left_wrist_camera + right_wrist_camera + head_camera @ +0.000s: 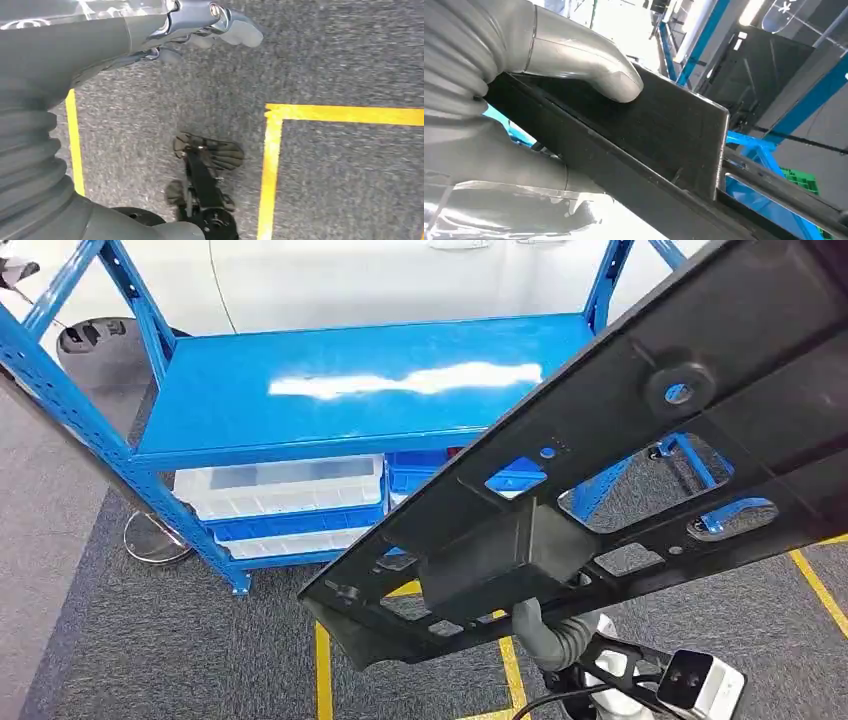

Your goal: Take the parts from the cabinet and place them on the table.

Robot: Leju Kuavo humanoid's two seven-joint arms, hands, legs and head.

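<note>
The right robot hand (pixel 574 75) grips one boxy section of the long black panel (pixel 600 490), held aloft near the blue shelf rack (pixel 360 390), so the overhanging panel could twist loose or strike the rack.

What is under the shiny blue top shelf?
Under the blue metal top shelf sit clear plastic bins and blue plastic bins. The long black plastic part covers the shelves' right side.
</note>
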